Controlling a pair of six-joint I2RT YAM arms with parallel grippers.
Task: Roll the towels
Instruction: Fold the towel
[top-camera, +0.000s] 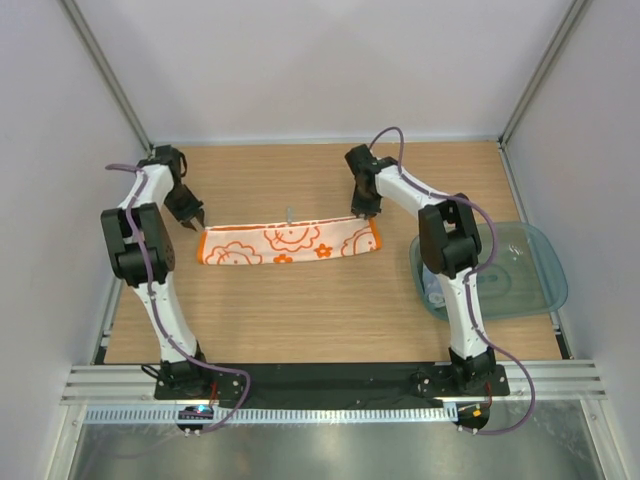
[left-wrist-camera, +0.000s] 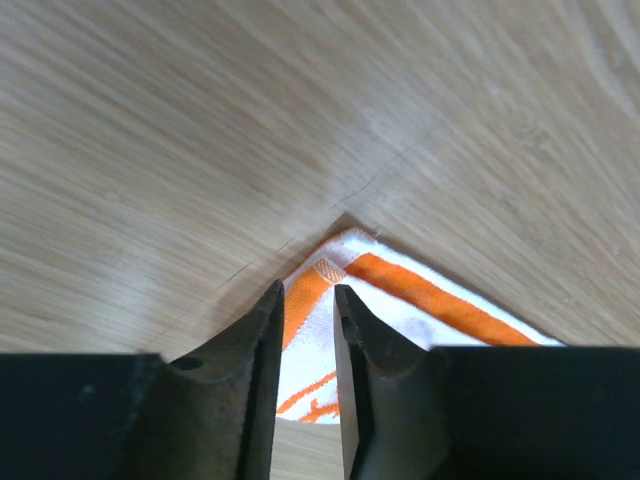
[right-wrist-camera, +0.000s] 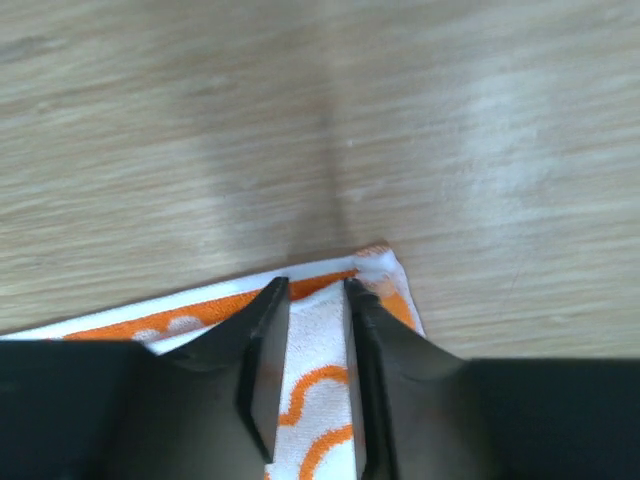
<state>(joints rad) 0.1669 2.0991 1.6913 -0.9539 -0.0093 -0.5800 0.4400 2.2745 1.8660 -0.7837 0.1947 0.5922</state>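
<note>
Both my claws, left (left-wrist-camera: 307, 292) and right (right-wrist-camera: 315, 287), hang narrowly parted over the far corners of the towel (top-camera: 290, 243), flat on the table (top-camera: 300, 310), and one missed corner would likely skew the roll.

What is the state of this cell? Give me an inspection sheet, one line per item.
Surface: wooden table, bare around the work.
Job's things: one towel, white with orange flowers and border, lying flat as a long strip, not rolled.
Clutter: clear bluish tub at the table's right edge, partly behind the right arm; contents unclear.
Grippers: left gripper over the towel's left corner, right gripper over its right corner; both have a narrow gap with cloth showing through.
Cables: purple cables along both arms, off the towel.
Surroundings: white walls on three sides; metal rail at the near edge.
</note>
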